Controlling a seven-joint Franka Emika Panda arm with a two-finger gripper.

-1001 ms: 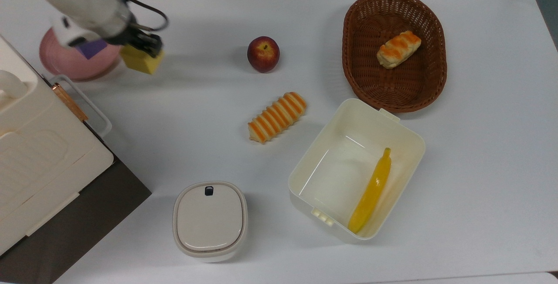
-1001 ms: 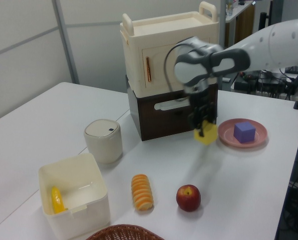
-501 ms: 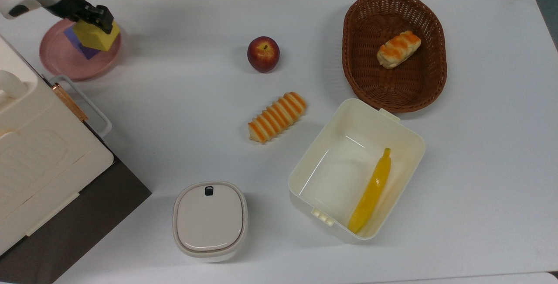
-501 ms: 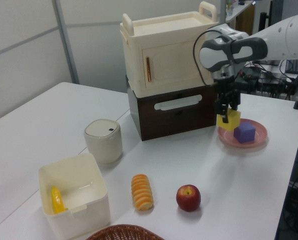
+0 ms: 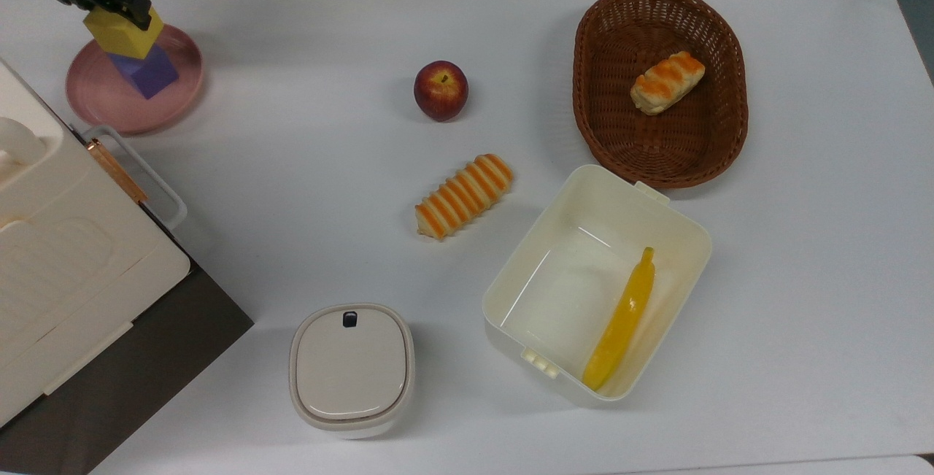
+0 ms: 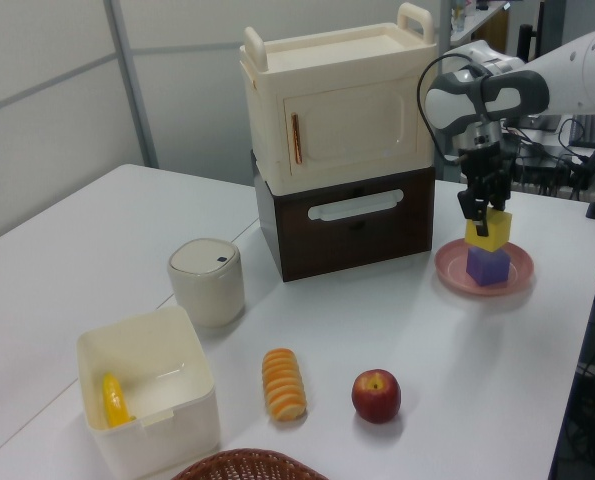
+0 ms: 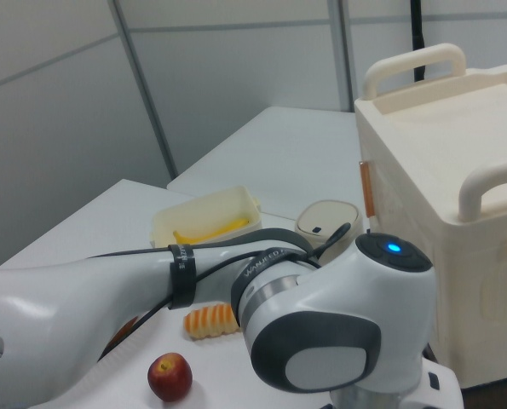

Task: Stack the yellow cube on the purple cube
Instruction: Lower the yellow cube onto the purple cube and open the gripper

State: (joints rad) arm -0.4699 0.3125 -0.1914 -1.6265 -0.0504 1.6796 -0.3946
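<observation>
white tabletop (image 5: 306, 168) carries a pink plate (image 5: 95, 106) beside a cream cabinet (image 6: 332, 100) (apple (image 5: 441, 90) well apart). gripper (image 6: 482, 207) is clamped on the yellow cube (image 6: 489, 232), which is held above the purple cube (image 6: 488, 266) on that plate.

My white table (image 5: 803, 256) carries an apple (image 5: 441, 90) near its middle. Beyond the apple sit a wicker basket (image 5: 730, 132), a striped bread roll (image 5: 463, 195), a cream tub (image 5: 686, 241), a lidded canister (image 5: 352, 367), a pink plate (image 5: 109, 106) and a stacked cabinet (image 5: 66, 271).
</observation>
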